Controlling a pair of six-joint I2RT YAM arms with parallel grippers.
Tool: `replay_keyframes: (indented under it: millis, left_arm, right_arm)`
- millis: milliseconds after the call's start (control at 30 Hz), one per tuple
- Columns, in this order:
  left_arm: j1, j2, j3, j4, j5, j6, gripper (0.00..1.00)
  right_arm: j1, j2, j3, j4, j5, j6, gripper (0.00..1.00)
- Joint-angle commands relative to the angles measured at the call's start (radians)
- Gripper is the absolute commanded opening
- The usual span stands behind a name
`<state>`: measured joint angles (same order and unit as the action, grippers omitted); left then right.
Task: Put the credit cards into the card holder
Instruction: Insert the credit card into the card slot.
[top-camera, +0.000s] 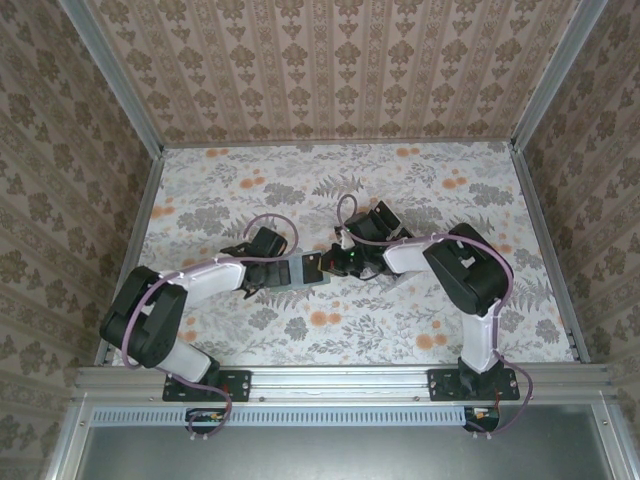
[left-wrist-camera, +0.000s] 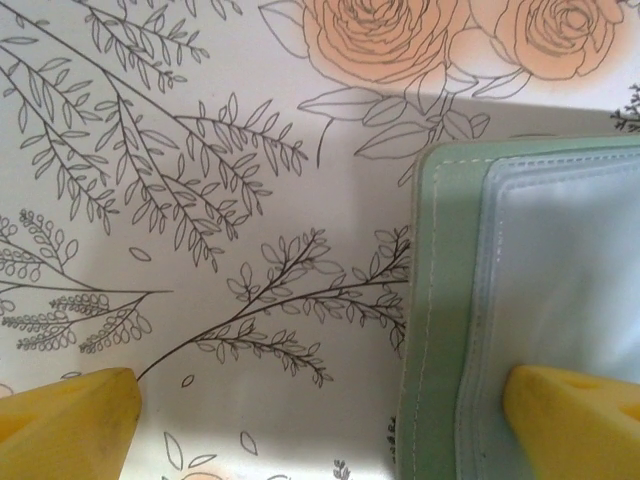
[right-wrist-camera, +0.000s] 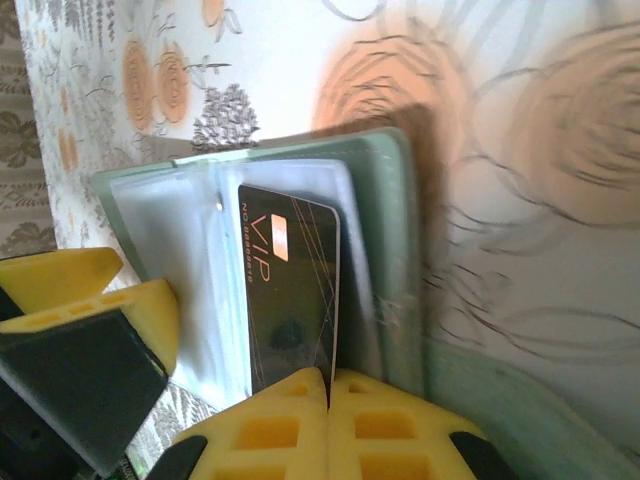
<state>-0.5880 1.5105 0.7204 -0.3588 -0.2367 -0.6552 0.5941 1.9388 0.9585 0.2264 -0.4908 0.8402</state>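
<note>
The credit card (right-wrist-camera: 290, 290) is black, printed "VIP" in pale letters beside a small orange mark. A line of small print starting "NO" runs along its edge, the digits too blurred to read. The right wrist view shows it standing in the opened card holder (right-wrist-camera: 395, 240), against a clear inner sleeve with the sage-green cover behind. The right gripper (right-wrist-camera: 328, 420) has its yellow fingers pressed together on the card's near edge. The left wrist view gives another part of the holder: a green cover with a stitched border and bluish-grey lining, lying flat on the floral tablecloth (left-wrist-camera: 200, 200). The left gripper (left-wrist-camera: 320, 425) is spread wide and grips nothing — one fingertip sits over the lining, the other over bare cloth. From the top camera the holder lies mid-table between the two grippers, with the dark card at its right end and both arms reaching inward to it.
</note>
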Motion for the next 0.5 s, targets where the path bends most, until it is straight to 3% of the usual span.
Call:
replay_keyframes:
  millis: [0, 200, 467]
  left_arm:
    - [0.012, 0.061, -0.003, -0.076, -0.029, 0.022, 1.00]
    - [0.036, 0.080, 0.031, -0.127, -0.049, 0.046, 1.00]
    - [0.068, -0.017, 0.112, -0.265, -0.068, 0.030, 1.00]
  right_arm:
    - [-0.020, -0.008, -0.055, -0.152, 0.135, -0.019, 0.00]
    - [-0.020, -0.009, -0.052, -0.165, 0.120, -0.031, 0.00]
    - [-0.020, 0.031, -0.047, -0.150, 0.076, -0.018, 0.00]
